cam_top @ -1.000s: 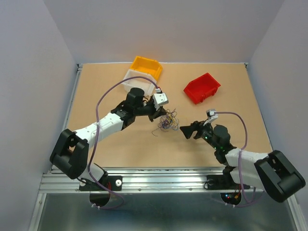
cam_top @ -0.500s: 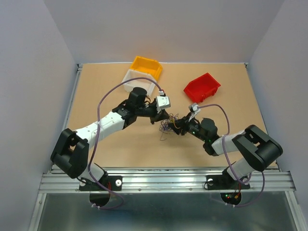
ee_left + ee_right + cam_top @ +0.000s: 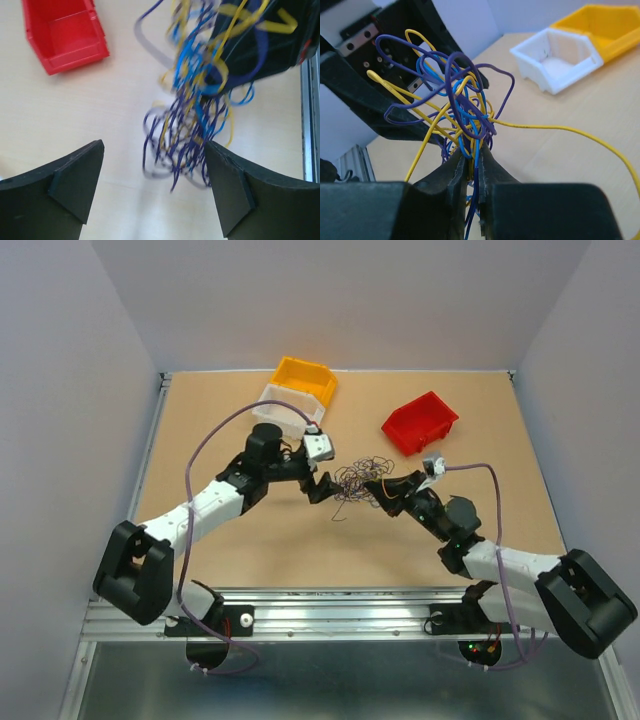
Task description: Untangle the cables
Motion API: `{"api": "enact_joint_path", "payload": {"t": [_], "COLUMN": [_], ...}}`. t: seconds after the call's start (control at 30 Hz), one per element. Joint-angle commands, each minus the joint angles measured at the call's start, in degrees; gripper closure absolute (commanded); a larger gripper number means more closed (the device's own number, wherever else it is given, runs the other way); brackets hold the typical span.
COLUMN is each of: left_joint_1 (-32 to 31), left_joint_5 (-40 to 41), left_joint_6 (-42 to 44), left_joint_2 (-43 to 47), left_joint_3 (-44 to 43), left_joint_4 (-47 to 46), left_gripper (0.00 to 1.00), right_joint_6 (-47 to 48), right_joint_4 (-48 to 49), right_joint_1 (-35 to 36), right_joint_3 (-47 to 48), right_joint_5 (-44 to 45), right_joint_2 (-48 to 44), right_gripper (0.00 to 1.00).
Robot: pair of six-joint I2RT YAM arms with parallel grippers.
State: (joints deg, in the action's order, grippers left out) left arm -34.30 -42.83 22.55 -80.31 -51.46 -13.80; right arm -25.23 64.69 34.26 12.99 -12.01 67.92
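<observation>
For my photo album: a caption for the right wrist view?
Right gripper pinches a clump of purple, yellow and blue cables.

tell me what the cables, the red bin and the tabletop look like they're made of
cables: probably thin wire in glossy plastic sleeving; they hold springy loops and catch highlights.
red bin: moulded hard plastic with a slight sheen, going by its uniform colour and crisp edges.
table: looks like matte wood or fibreboard, flat tan without shine; any grain is too faint to tell.
</observation>
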Motion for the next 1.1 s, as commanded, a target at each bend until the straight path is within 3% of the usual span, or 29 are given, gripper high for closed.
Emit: {"api": "enact_joint_path", "payload": {"t": [0.0,0.13,0.33,0.5,0.6,0.83,0.87,0.9,0.93,0.97,1.07], "left_joint_1": [6.87,5.92,4.95,2.67,0.74,-0.41,-0.67,-0.68,-0.68,-0.68,-0.68], "left_joint_5": [-7.43,-12.62,-14.73,-12.28,-8.87,-9.38,-9.47,-9.64,-9.64,-9.29,-7.01], "left_joint_6": [-6.02,-2.95,-1.28,-0.48,0.56,1.18,1.45,2.14,2.15,2.06,2.15], "left_joint_2": [7.36,5.09,0.69,0.16,-1.86,-10.02,-10.65,-11.09,-11.53,-11.36,-10.13], "left_joint_3": [4.44,2.43,-0.83,-1.1,-2.41,-8.38,-9.0,-9.62,-10.23,-10.32,-9.62], "left_joint_4": [-12.03,-7.92,-4.31,-3.6,-1.86,2.81,3.6,5.09,5.28,5.45,5.19], "left_gripper": [0.02,0.01,0.02,0.02,0.29,0.51,0.6,0.83,1.0,1.0,1.0], "right_joint_6": [-0.61,-0.61,-0.61,-0.69,-0.87,-0.96,-0.96,-0.87,-0.87,-0.7,-0.43], "right_joint_4": [-3.33,-5.44,-7.47,-7.38,-7.29,-7.21,-7.12,-7.2,-7.21,-7.12,-7.47], "right_joint_1": [0.46,0.46,0.46,0.46,0.54,0.63,0.54,0.54,0.63,0.54,0.54], "right_joint_3": [-1.3,-1.48,0.01,0.89,1.16,0.98,0.89,0.89,0.72,0.54,-0.07], "right_joint_5": [5.41,4.55,0.06,-2.58,-3.63,-5.13,-5.13,-4.87,-4.69,-4.34,-2.94], "right_joint_2": [-5.68,-10.25,-9.91,-8.68,-8.68,-9.12,-9.03,-9.03,-9.03,-9.12,-9.38], "right_gripper": [0.99,1.0,0.99,0.99,1.0,1.0,0.99,1.0,0.99,0.99,0.86]}}
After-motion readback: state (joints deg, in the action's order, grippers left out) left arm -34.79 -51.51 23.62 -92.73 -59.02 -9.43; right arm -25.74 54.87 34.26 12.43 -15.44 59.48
